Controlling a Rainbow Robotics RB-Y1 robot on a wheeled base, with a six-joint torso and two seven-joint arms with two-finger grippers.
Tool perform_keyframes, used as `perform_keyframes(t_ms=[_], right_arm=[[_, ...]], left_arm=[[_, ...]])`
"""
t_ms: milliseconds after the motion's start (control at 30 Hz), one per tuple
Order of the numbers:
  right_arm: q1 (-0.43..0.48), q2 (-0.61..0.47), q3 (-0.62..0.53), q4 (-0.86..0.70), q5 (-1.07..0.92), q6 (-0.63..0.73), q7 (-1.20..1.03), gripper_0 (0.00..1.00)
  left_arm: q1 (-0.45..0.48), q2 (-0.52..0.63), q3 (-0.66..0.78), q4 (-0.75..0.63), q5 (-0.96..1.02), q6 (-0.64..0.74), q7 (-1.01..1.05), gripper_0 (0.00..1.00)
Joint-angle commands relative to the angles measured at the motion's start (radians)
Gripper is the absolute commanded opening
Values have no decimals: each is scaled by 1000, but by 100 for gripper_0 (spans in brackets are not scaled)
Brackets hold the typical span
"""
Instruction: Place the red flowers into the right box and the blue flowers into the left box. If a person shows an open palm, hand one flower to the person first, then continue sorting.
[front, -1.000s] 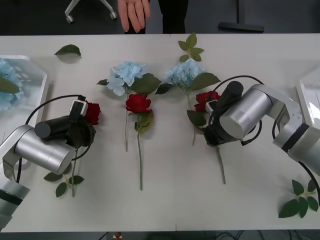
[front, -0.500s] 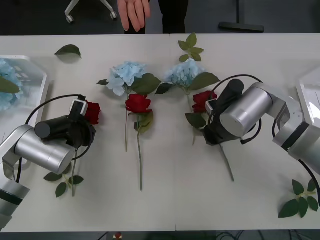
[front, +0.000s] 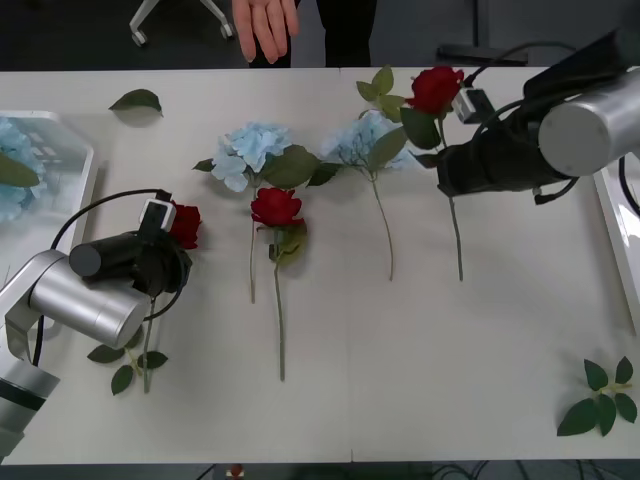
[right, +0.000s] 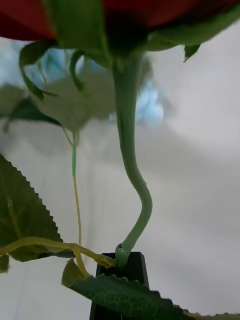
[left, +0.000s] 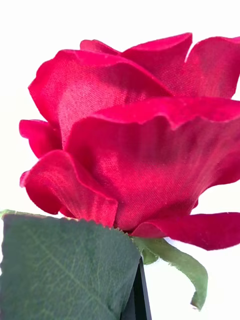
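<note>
1. Near me, at lower left of the front view, my left gripper (front: 160, 262) is clamped on a red rose (front: 183, 224) low over the table (front: 420, 380) — I keep it waiting.
2. At upper right, my right gripper (front: 447, 170) grips the lifted rose (front: 436, 88) by its stem; I should carry it slowly.
3. At the top edge hangs the person's hand (front: 265, 28) — I offer the bloom there first, I think.

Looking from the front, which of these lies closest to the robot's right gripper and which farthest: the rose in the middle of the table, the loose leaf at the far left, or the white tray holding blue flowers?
From the right gripper, holding a rose:
1. Middle rose, table centre.
2. Loose leaf, far edge, left.
3. White tray, left end.
</note>
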Motion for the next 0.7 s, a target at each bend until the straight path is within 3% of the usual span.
perform_keyframes(t_ms=[33,367,700], right_arm=[[-21,-10,-78,-19,-55,-54,95,0],[-27,65,-211,-16,-260,-232,282,0],[-116,169,-213,-16,-337,-409,500,0]], left_arm=[[22,-7,6,-13,-9,-17,2,0],[23,-6,6,-13,-9,-18,1,0],[23,-7,6,-13,-9,-18,2,0]])
